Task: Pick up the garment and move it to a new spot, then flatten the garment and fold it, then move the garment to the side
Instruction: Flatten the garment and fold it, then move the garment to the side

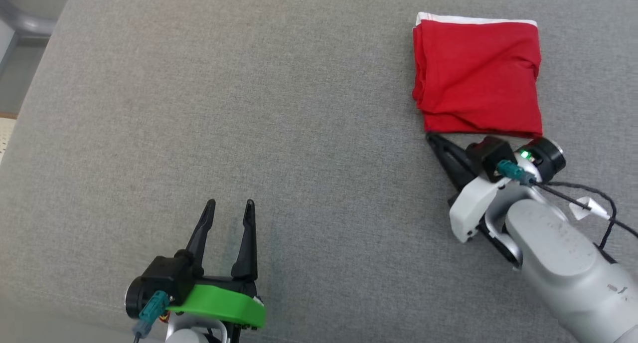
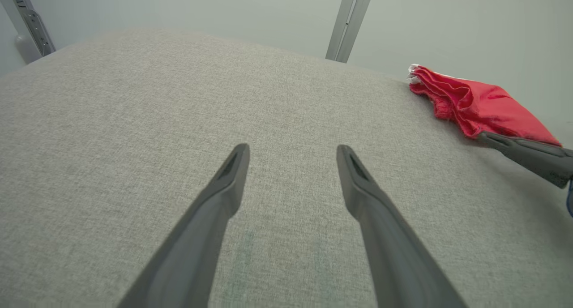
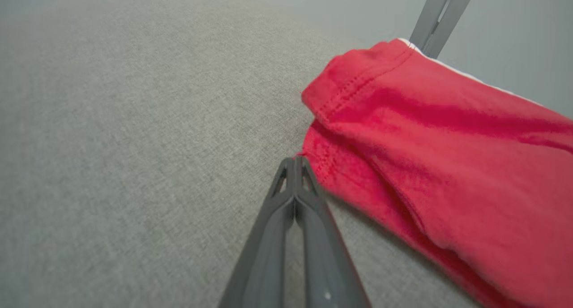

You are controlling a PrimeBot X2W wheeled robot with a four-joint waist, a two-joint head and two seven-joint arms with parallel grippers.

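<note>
On the grey cushion (image 1: 249, 108) the folded red garment (image 1: 478, 79) lies far right, so the right gripper (image 1: 429, 136), jaws together at its near-left corner, should push low and evenly to spare the folds, while the left gripper (image 1: 229, 203), jaws apart, rests well apart.

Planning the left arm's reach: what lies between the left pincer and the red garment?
Bare grey upholstery, as the head view shows; the shut right pincer sits at the garment's near corner.

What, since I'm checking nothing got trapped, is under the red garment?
The garment lies on the gray cushion; a white strip shows along its far edge. The shut right gripper sits at its near corner. Anything beneath is covered.
</note>
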